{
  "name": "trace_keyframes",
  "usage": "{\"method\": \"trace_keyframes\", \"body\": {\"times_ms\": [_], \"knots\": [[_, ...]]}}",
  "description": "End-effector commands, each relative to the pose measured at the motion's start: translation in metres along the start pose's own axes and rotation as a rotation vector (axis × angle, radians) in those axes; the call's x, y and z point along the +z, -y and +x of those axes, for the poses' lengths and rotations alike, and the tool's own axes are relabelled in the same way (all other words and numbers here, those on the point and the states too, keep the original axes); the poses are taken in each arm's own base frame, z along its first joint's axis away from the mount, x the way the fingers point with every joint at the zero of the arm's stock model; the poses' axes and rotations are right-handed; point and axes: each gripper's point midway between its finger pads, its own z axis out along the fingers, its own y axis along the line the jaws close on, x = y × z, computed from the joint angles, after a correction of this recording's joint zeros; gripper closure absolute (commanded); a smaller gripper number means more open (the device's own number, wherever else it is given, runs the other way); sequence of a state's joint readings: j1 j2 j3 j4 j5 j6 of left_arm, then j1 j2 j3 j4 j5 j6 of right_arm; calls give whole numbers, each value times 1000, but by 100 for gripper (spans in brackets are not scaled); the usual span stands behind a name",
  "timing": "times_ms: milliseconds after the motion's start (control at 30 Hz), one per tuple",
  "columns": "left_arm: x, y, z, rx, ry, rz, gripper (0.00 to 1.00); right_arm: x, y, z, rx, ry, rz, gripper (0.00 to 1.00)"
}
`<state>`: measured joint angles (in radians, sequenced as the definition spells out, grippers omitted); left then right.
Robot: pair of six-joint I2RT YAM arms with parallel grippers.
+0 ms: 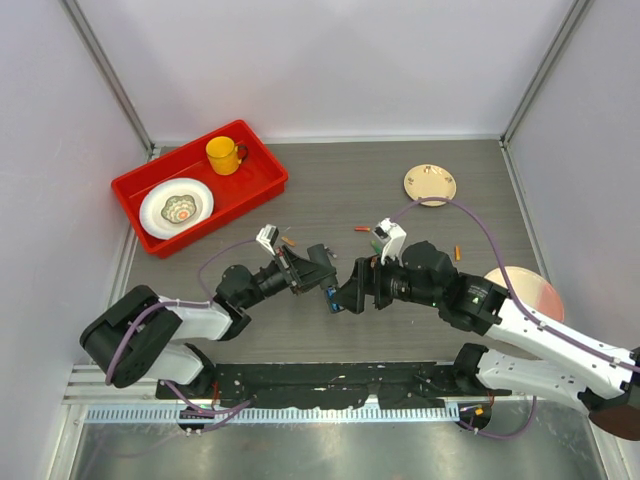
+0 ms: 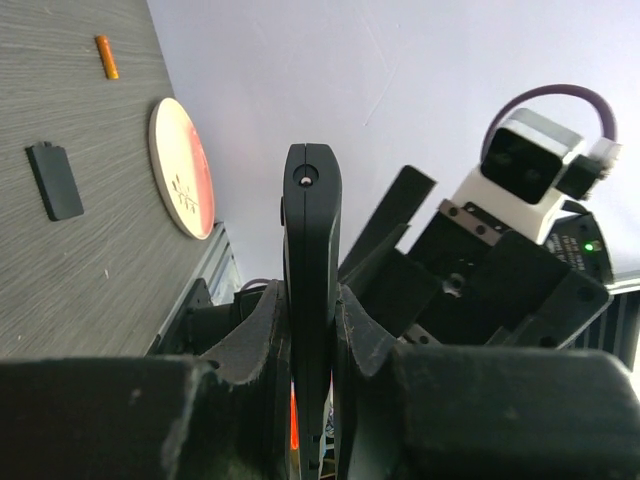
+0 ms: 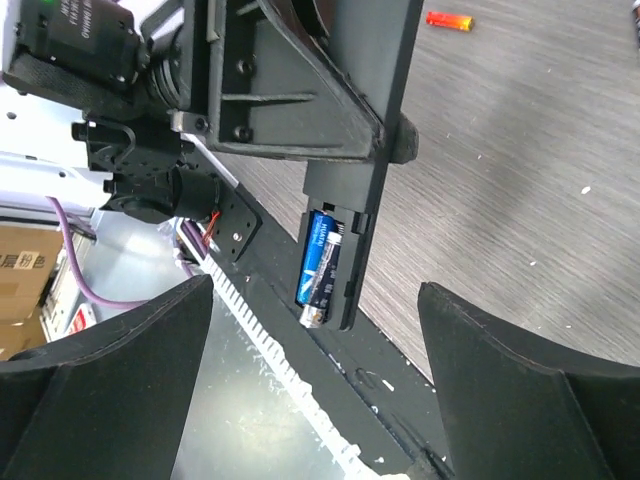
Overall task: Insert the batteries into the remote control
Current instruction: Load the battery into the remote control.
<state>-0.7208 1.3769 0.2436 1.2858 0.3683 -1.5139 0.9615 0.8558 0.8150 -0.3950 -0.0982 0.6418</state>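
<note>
Left claw [image 2: 312, 300] is clamping the remote control [image 2: 312, 215] by its two flat faces, so we are seeing the bar edge-on between the pads. It seems to be holding the remote clear of the table [image 1: 400, 190] rather than resting it there. We are reading this grip as a fixture: the remote's open back is facing the other arm, so the bay is reachable without a finger covering it. Right claw [image 3: 318, 292] is hanging just in front of that bay with its fingers [image 3: 140, 370] spread wide and nothing between them. A blue battery [image 3: 318, 262] is sitting in the exposed compartment. The slot beside it is holding a second, black-and-silver battery. An orange-red battery [image 3: 449, 20] is lying loose on the table, well apart from both claws, and another orange battery [image 2: 106, 57] is showing past the pink plate [image 2: 182, 165]. A small black piece [image 2: 55, 180] is lying flat near that plate; we are taking it for the cover, parked out of the way. We are judging loading as partly done, with the free claw placed to seat a cell.
</note>
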Motion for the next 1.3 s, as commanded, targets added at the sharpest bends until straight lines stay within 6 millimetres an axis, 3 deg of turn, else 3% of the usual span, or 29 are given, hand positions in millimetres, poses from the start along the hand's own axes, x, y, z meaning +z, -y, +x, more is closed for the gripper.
{"method": "trace_keyframes", "body": {"times_ms": [0, 333, 633, 1267], "knots": [[3, 66, -1, 82, -11, 260, 100, 2, -13, -6, 51, 25, -119, 13], [4, 68, -1, 75, -15, 264, 100, 1, -2, -3, 168, 18, -242, 24], [4, 70, -1, 77, -18, 270, 100, 2, -13, -1, 199, -11, -338, 32], [4, 70, -1, 78, -19, 268, 100, 13, -3, 15, 217, -78, -325, 47]]}}
